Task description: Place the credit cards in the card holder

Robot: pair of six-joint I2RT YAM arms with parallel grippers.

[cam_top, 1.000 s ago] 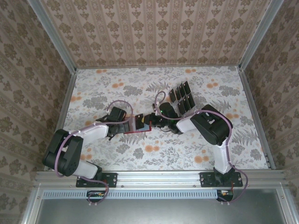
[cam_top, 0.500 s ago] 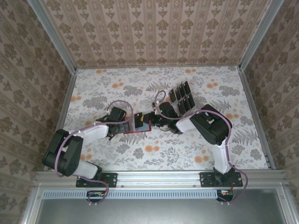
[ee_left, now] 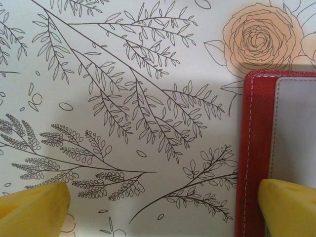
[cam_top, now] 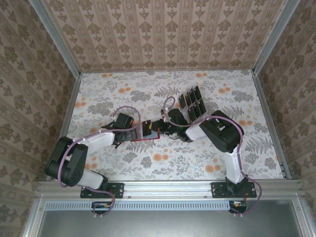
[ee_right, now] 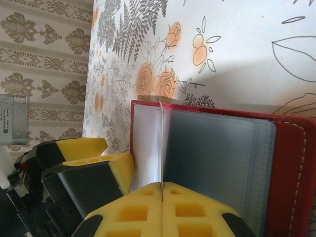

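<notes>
White-and-black arms [cam_top: 98, 139] with purple cables [cam_top: 127, 107], yellow pincer fingers [ee_left: 34, 207], black bases [cam_top: 109, 190]

A floral-printed tabletop [cam_top: 123, 94] sits enclosed by damask-patterned wallpaper walls [cam_top: 168, 34] with aluminium corner rails [cam_top: 54, 37].

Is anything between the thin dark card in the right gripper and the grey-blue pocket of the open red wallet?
Nothing visible. The right gripper holds the card edge-on at the pocket of the wallet; the left gripper is aside, at its edge.
</notes>
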